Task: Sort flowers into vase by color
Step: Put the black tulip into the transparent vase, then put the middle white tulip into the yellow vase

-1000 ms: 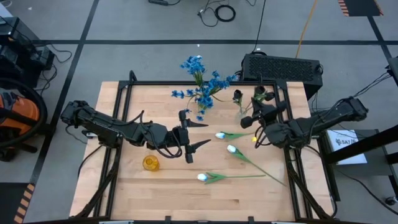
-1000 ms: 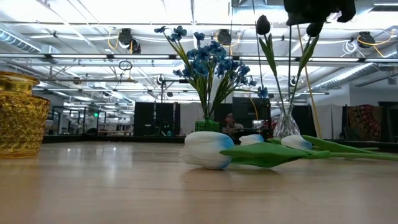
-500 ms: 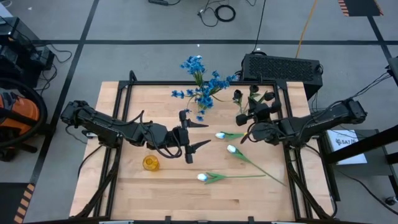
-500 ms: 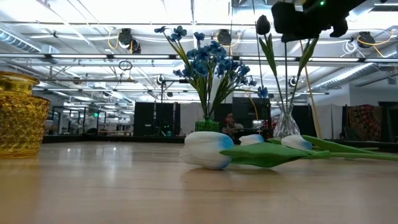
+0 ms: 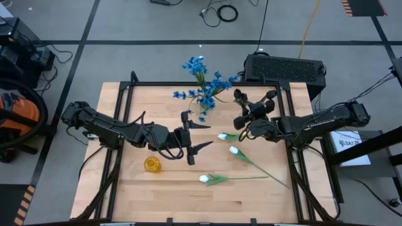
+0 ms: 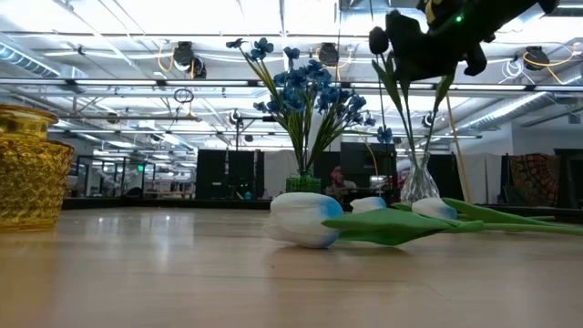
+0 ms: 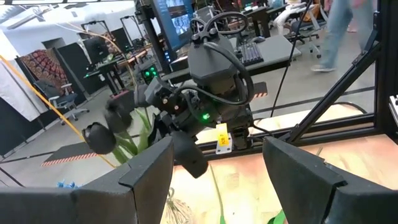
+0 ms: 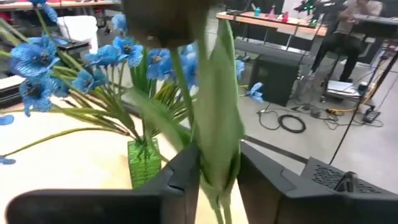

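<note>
My right gripper (image 5: 242,122) stands above the clear vase (image 6: 419,182) at the table's far right. It is partly open around the dark tulips (image 5: 239,95), whose stems stand in that vase. One bloom (image 8: 165,15) shows close in the right wrist view. The blue flowers (image 5: 204,81) stand in a green vase (image 8: 144,165). Three white tulips (image 5: 223,135) (image 5: 233,150) (image 5: 204,179) lie flat on the table. My left gripper (image 5: 196,136) is open and empty at mid-table, level, pointing toward the table's right. My right gripper has a green leaf and thin stems (image 8: 214,149) of the dark tulips between its two fingers, below the blooms and above the vase. The fingers come level from the table's right and lie across the stems. The stems' lower ends stay in the clear vase, and the blooms lean toward the table's left.
A yellow glass vase (image 5: 152,164) stands at the near left, empty as far as the low view (image 6: 32,169) shows. A black box (image 5: 286,68) sits beyond the far right edge. Bare wood lies along the table's near edge.
My right gripper has gone toward the table's left edge and down, up to the dark tulips over the clear vase. The tulip blooms have tipped a little toward the table's left, while their stems stay in the vase.
</note>
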